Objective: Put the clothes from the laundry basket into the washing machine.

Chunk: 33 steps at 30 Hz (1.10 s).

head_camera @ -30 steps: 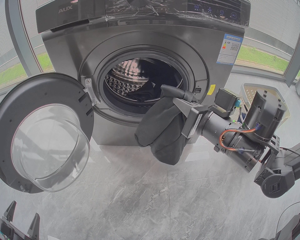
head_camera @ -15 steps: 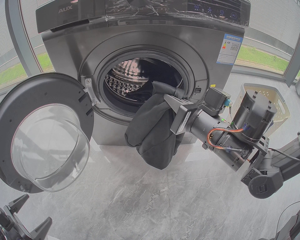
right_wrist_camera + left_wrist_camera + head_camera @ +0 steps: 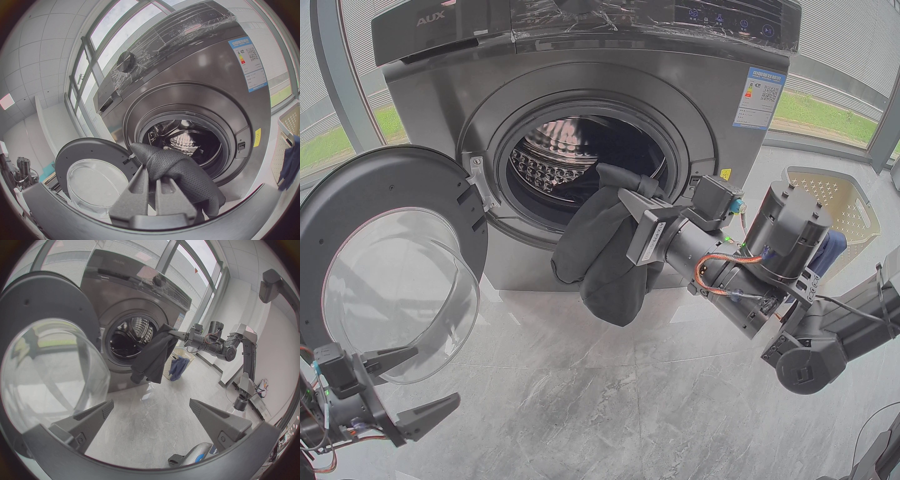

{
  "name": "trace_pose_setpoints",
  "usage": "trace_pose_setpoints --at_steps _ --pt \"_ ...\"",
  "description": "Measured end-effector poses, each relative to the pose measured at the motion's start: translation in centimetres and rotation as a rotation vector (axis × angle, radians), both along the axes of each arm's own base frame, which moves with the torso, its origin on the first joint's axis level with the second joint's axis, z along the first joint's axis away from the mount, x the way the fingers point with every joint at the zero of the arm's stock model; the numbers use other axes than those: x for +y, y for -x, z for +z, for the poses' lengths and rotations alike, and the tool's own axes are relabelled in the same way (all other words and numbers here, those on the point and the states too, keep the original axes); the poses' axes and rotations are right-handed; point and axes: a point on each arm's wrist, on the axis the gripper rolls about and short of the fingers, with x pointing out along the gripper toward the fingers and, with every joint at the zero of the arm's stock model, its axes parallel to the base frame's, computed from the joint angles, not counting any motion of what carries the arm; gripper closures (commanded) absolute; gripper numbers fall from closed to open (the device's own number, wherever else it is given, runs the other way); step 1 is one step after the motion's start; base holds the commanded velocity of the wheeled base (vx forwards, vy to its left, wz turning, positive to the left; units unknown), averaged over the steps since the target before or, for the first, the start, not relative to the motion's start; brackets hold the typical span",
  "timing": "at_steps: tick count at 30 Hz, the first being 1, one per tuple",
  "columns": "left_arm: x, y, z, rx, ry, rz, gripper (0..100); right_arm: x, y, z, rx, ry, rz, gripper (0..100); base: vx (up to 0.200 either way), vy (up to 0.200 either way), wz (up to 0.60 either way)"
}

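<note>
while the washing machine [image 3: 581, 69] stands with its round door [image 3: 375, 187] swung wide to the robot's left, the right end effector [image 3: 625, 197] is held just in front of the lower right part of the opening, its fingers pinched tight on a black garment [image 3: 600, 262]. the top fold of the garment lies over the fingertips and reaches the rim of the opening, before the shiny drum [image 3: 537, 169], and the rest hangs down outside in front of the machine's lower panel, clear of the grey marbled floor [image 3: 612, 400]. something dark lies inside the drum. the left end effector [image 3: 151, 402] hovers well above the floor, in front of the open door, its fingers spread wide with nothing between them. the laundry basket [image 3: 850, 194] sits on the floor to the right of the machine, behind the right arm, and a blue cloth [image 3: 178, 366] hangs over its near rim.
</note>
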Motion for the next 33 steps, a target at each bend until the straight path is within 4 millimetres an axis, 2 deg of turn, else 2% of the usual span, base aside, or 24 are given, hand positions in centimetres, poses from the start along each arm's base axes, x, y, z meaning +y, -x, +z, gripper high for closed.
trace_pose_setpoints --at_steps 7,18,25,33 --pt "-3.0 -5.2 -0.8 0.027 -0.022 -0.085 0 0.2 -0.2 -0.1 -0.001 -0.003 0.000 100 0.000 0.000 0.00" --pt "-7.8 -11.3 -3.9 0.045 0.040 -0.149 0 0.3 -0.2 0.0 -0.004 -0.028 0.011 100 0.000 0.000 0.00" --pt "-9.9 -13.9 -5.9 0.105 0.060 -0.163 0 0.5 0.0 0.0 -0.004 -0.030 0.019 100 0.000 0.000 0.00" --pt "-11.0 -15.7 -6.7 0.126 0.082 -0.161 0 0.6 0.1 0.0 -0.003 -0.031 0.019 100 0.000 0.000 0.00"
